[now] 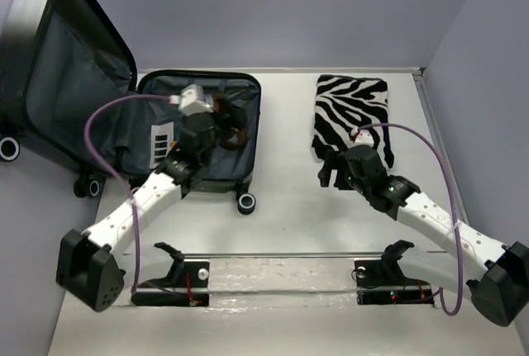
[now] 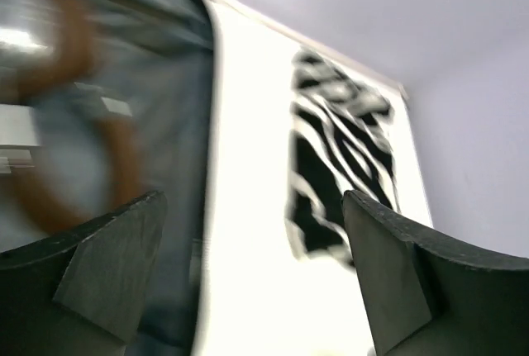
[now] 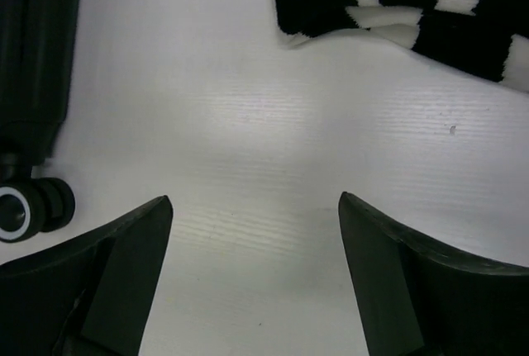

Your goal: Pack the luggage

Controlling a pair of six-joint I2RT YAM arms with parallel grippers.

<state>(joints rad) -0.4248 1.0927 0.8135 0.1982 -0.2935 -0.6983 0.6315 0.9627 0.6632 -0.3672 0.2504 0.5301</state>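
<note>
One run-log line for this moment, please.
luggage: lying open | left fingers: open, empty, over luggage | right fingers: open, empty, beside near edge of zebra-striped cloth

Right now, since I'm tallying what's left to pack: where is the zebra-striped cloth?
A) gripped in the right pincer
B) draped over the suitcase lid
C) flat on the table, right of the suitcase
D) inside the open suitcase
C: the zebra-striped cloth lies flat on the table, apart from the luggage, and the right pincer is open and empty.
</note>
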